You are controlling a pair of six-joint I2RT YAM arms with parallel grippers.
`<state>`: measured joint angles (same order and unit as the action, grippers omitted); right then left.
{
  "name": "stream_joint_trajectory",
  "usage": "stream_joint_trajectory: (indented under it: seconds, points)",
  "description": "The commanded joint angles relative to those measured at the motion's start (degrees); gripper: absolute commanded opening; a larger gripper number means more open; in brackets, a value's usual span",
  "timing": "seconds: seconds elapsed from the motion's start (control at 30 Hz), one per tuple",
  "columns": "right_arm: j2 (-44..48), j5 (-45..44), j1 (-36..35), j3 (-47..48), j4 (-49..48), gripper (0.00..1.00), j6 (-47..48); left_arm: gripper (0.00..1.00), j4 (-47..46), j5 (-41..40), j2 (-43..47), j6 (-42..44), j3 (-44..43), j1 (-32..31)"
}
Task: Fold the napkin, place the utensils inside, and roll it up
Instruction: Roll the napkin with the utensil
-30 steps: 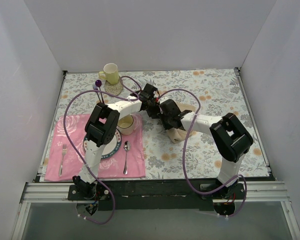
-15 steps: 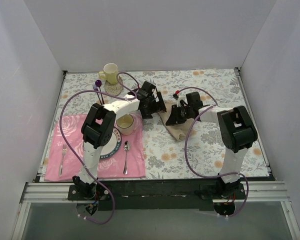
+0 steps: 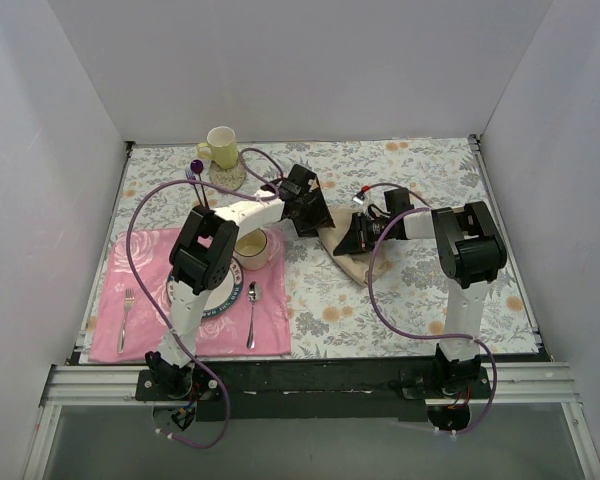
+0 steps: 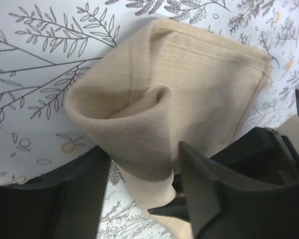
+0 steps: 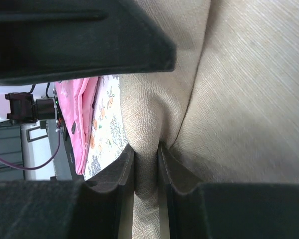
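Note:
The beige napkin (image 3: pixel 355 256) lies bunched on the grey floral tablecloth, right of the plate. My right gripper (image 3: pixel 352 238) is shut on a raised fold of the napkin (image 5: pixel 146 124), the cloth pinched between both fingers. My left gripper (image 3: pixel 314 212) sits at the napkin's upper left edge. Its fingers (image 4: pixel 209 194) stand apart, with a puffed loop of napkin (image 4: pixel 149 124) loose between them. A small spoon (image 3: pixel 252 312) and a fork (image 3: pixel 126 315) lie on the pink placemat (image 3: pixel 145 340).
A plate (image 3: pixel 228 290) with a cream bowl (image 3: pixel 252 247) sits on the placemat. A yellow mug (image 3: pixel 221 147) and purple-tipped sticks (image 3: pixel 196 172) stand at the back left. White walls enclose the table. Purple cables loop over both arms.
My right gripper has turned but hardly shifted over the napkin, so more cloth shows. The left gripper has barely moved.

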<state>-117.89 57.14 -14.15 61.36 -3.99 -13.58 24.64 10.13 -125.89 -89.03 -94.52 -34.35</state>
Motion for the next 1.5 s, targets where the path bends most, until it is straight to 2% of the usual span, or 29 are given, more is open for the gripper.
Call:
stream_joint_trajectory:
  seconds: [0.0,0.03,0.13,0.27,0.3,0.37,0.4,0.47,0.5,0.6,0.83,1.17,1.27,1.37,1.4,1.47]
  points:
    - [-0.2,-6.6,-0.5,-0.3,7.9,0.20,2.6,0.47,5.8,-6.1,-6.2,-0.6,-1.1,-0.7]
    - [0.7,-8.4,-0.5,0.2,8.9,0.21,3.5,0.40,5.9,-7.8,-6.3,-0.7,-0.5,-0.7]
    - [3.1,-14.5,-1.2,2.7,13.9,0.31,7.4,0.32,4.7,-9.3,-5.2,-0.8,2.2,-0.7]
    - [8.0,-25.2,-3.4,4.7,19.6,0.46,11.4,0.29,4.9,-9.3,-4.7,-0.3,2.6,-0.7]
    - [10.7,-30.9,-5.1,4.6,20.2,0.52,11.8,0.29,4.9,-9.3,-4.9,-0.3,2.5,-0.6]
    - [13.6,-36.6,-8.1,4.6,20.9,0.56,12.7,0.27,5.1,-8.2,-5.2,0.0,1.8,-0.6]
    - [16.3,-42.4,-9.2,4.5,21.9,0.59,12.7,0.27,5.1,-7.8,-5.3,0.1,1.6,-0.7]
    - [18.6,-48.4,-11.8,4.3,22.7,0.61,12.9,0.27,5.4,-6.9,-5.7,0.2,0.7,-0.6]
    - [20.5,-55.4,-14.9,4.1,23.4,0.63,12.9,0.27,5.7,-6.5,-5.8,0.4,0.6,-0.7]
    - [22.0,-66.8,-20.5,4.4,24.8,0.65,12.6,0.27,6.1,-5.1,-6.3,0.7,-0.3,-0.6]
    - [18.4,-76.4,-27.6,4.8,24.9,0.69,12.3,0.26,6.5,-3.5,-5.9,0.7,-0.6,-0.7]
    - [12.3,-80.3,-29.2,4.2,22.2,0.64,12.2,0.25,5.9,-2.3,-4.7,1.2,0.5,-0.3]
    - [11.5,-80.0,-28.7,3.8,21.4,0.57,12.2,0.25,5.8,-2.1,-4.5,1.7,0.6,-0.2]
    - [11.2,-76.7,-27.5,3.2,20.4,0.40,12.2,0.29,5.7,-1.5,-4.0,2.3,0.7,-0.1]
    - [11.3,-74.6,-27.2,3.0,20.2,0.33,12.3,0.36,5.6,-1.7,-3.8,2.6,0.7,0.0]
    - [11.4,-72.2,-25.8,2.2,19.4,0.28,12.3,0.46,5.2,-2.2,-2.4,3.9,0.8,0.0]
